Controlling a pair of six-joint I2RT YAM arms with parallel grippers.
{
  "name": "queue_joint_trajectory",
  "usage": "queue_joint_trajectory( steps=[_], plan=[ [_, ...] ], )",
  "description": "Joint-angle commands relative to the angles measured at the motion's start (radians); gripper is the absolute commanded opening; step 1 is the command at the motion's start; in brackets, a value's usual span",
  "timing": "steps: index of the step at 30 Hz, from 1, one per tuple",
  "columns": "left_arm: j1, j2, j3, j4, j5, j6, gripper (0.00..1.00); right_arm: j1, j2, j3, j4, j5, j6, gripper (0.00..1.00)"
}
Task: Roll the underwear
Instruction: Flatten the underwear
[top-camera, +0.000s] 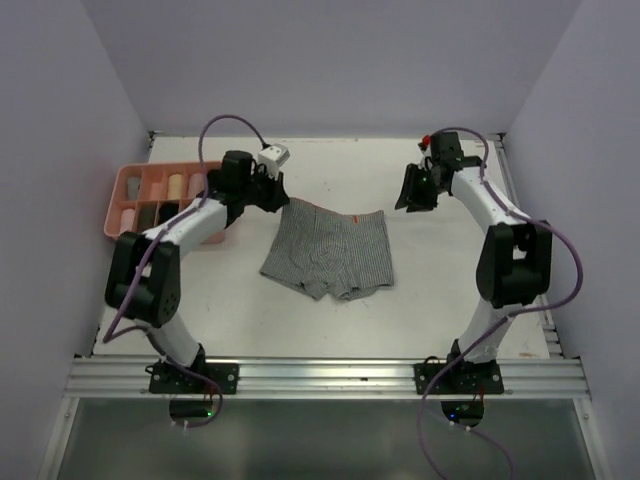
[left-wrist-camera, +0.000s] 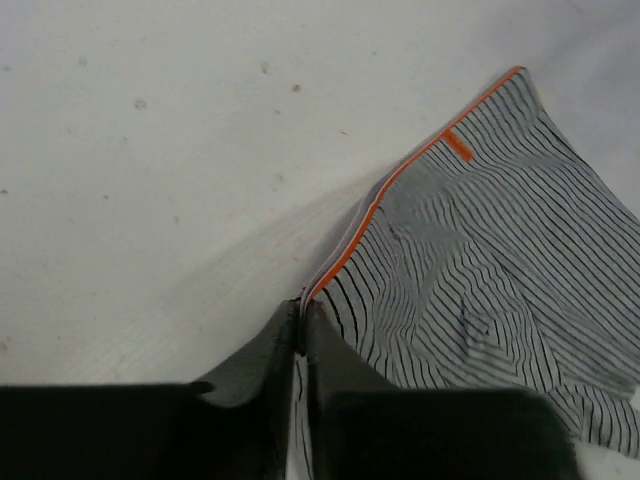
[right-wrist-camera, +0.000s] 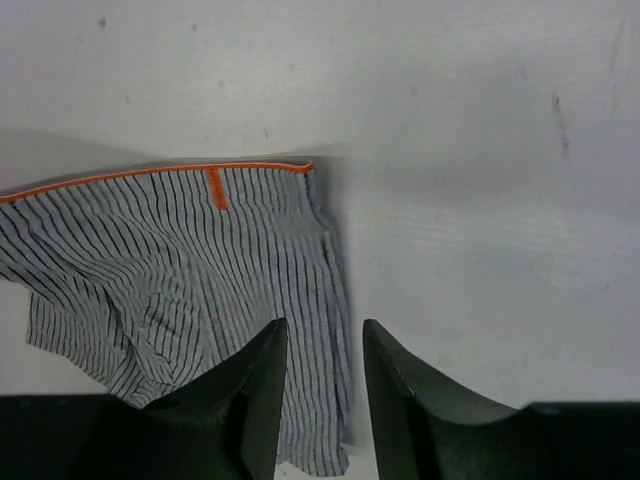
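White surface (top-camera: 450, 300) carrying one grey striped underwear (top-camera: 330, 250) with an orange waistband edge, spread flat near the centre, waistband toward 12 o'clock and legs toward 6 o'clock. A pink tray (top-camera: 112, 205) of compartments, holding small rolls, lies at 10 o'clock of the garment. The left jaws are closed on the waistband corner at the garment's 11 o'clock; the right jaws stand parted, holding nothing, just beyond its 2 o'clock corner.
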Motion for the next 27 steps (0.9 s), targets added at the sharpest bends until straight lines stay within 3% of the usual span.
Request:
queue_joint_trajectory(
  steps=[1, 3, 4, 7, 9, 12, 16, 21, 27],
  plan=[
    [0.028, 0.181, 0.268, 0.048, -0.143, -0.016, 0.25, -0.009, 0.122, 0.281, -0.052, 0.139, 0.031, 0.41],
    [0.056, 0.247, 0.389, -0.043, -0.166, -0.013, 0.39, -0.009, 0.171, 0.381, -0.135, 0.174, 0.011, 0.44],
    [0.066, 0.245, 0.391, -0.038, -0.158, -0.017, 0.51, -0.009, 0.161, 0.377, -0.134, 0.157, 0.002, 0.43],
    [0.082, 0.173, 0.306, 0.003, -0.105, 0.03, 0.62, -0.006, 0.058, 0.226, -0.042, 0.024, -0.014, 0.36],
    [0.082, 0.107, 0.226, -0.012, -0.074, 0.056, 0.62, 0.003, 0.0, 0.103, -0.007, -0.069, 0.002, 0.25],
    [0.082, 0.027, 0.117, -0.075, 0.027, 0.073, 0.53, 0.09, -0.037, -0.018, 0.047, -0.082, 0.0, 0.15],
    [0.076, -0.025, -0.001, -0.159, 0.122, 0.062, 0.45, 0.207, -0.002, -0.091, 0.136, -0.113, 0.043, 0.13],
    [0.065, -0.048, -0.116, -0.226, 0.175, 0.091, 0.44, 0.215, 0.073, -0.132, 0.213, -0.079, 0.094, 0.12],
    [0.045, 0.065, -0.093, -0.285, 0.153, 0.105, 0.41, 0.221, 0.079, -0.292, 0.271, -0.055, 0.108, 0.1]
  ],
)
